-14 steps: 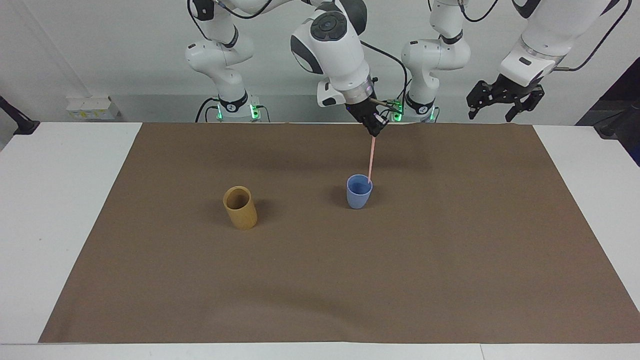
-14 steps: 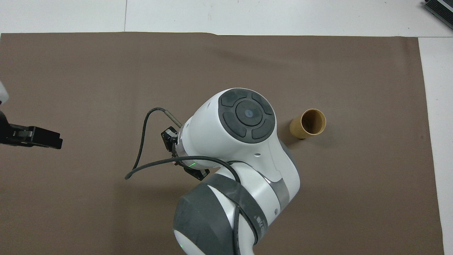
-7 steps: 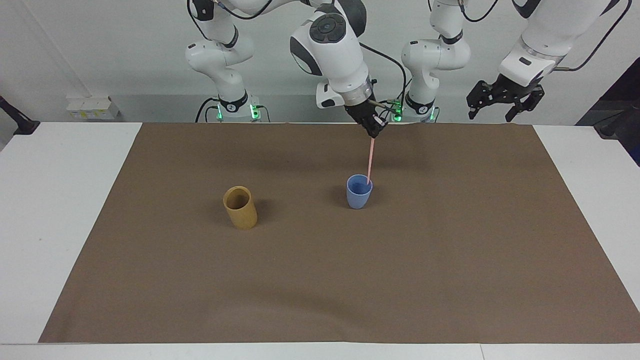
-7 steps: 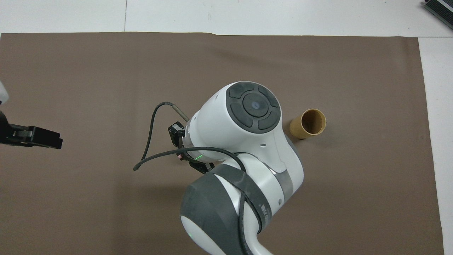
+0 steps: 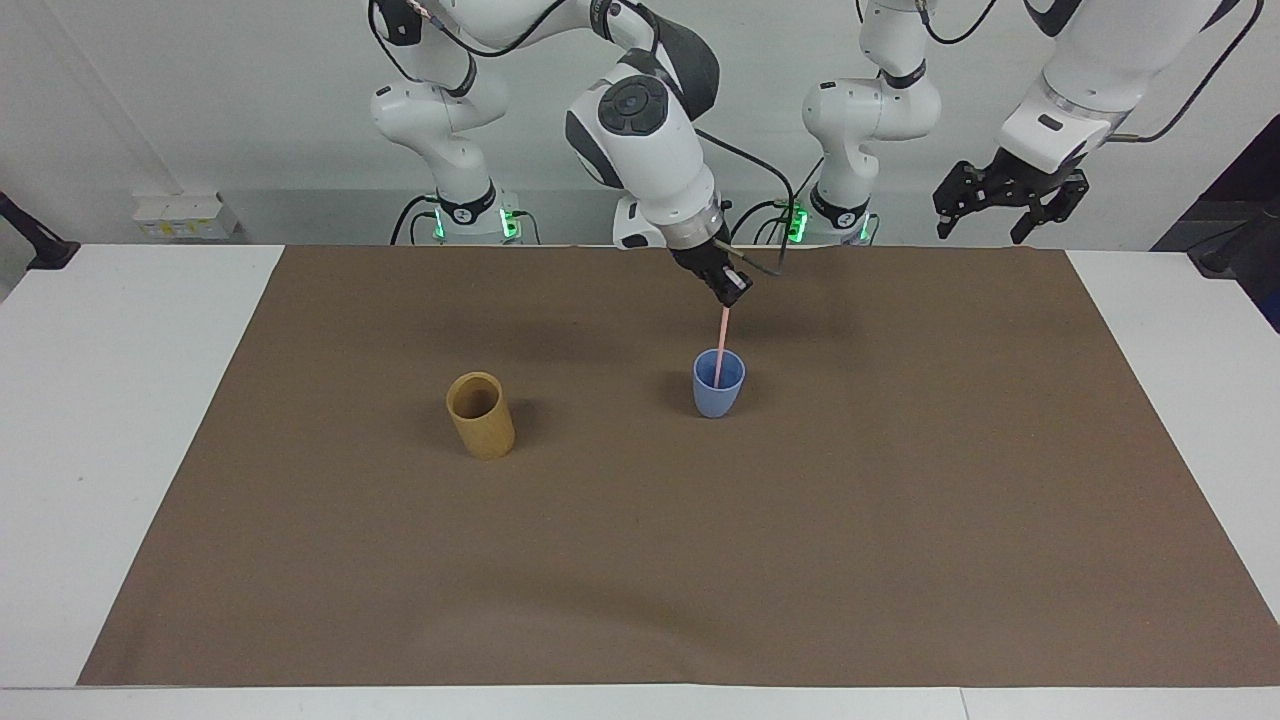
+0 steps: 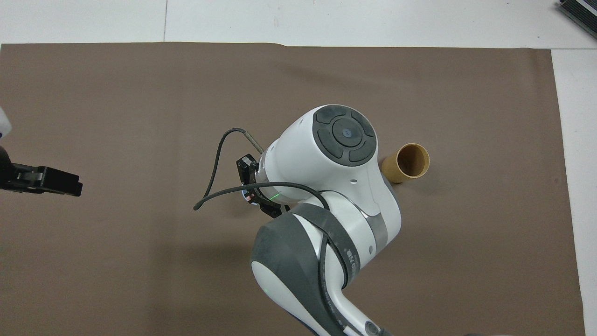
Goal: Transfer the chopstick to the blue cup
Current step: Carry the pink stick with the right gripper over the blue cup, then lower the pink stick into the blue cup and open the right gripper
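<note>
Facing view first: we saw the right tool hanging over the blue cup, its fingertips pinched on the top end of the chopstick. That pale pink stick ran almost upright from the tool down into the cup's mouth, its lower end inside the rim; we could not tell whether it touched the bottom. The blue cup stood upright on the brown mat that covers the counter, around the middle of the mat. A tan cup stood on the same mat, well apart from the blue one, toward the right arm's end and slightly farther from the robots. The left tool hung raised over the mat's edge at the left arm's end, its fingers spread wide and holding nothing; that arm waited. Overhead view next: we found the right arm's white and grey body covering the blue cup and the chopstick almost entirely, with only the dark right tool, its cable and a bit of the blue rim and pink stick peeping out beside the wrist. The tan cup showed just beside that arm, its open mouth visible. The left tool entered at the picture's edge as a dark block over the mat.
</note>
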### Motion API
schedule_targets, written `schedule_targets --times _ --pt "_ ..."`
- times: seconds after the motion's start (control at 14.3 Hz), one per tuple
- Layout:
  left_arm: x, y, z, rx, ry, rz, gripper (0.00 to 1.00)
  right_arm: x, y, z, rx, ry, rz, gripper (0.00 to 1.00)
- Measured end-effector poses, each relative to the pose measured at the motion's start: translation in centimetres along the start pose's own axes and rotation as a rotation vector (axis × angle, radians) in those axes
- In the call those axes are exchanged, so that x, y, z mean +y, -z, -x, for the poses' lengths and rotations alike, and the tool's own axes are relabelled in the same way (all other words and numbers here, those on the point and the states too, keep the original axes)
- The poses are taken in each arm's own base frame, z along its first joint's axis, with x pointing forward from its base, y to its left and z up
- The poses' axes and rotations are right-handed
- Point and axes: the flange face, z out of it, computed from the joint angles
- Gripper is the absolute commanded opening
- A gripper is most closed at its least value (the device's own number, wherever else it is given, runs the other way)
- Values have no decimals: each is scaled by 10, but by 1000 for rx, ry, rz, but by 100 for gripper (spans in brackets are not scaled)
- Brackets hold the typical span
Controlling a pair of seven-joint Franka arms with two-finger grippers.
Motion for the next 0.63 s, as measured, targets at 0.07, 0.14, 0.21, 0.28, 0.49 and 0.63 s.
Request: schedule_targets --times 0.07,0.14,0.21,0.28,0.49,0.63 --pt "0 0 0 0 0 0 100 0 1 -1 0 -2 -1 42" --pt "0 0 0 0 0 0 100 0 1 -2 1 -3 -3 45" --pt "0 0 0 0 0 0 100 -1 3 -4 1 -5 -7 51" --pt "0 0 0 0 0 0 100 -1 4 -6 2 -8 -10 59" --pt "0 0 0 0 0 0 100 -2 7 -8 3 -6 -14 79" --pt "0 0 0 0 0 0 100 -2 6 -8 9 5 -13 92"
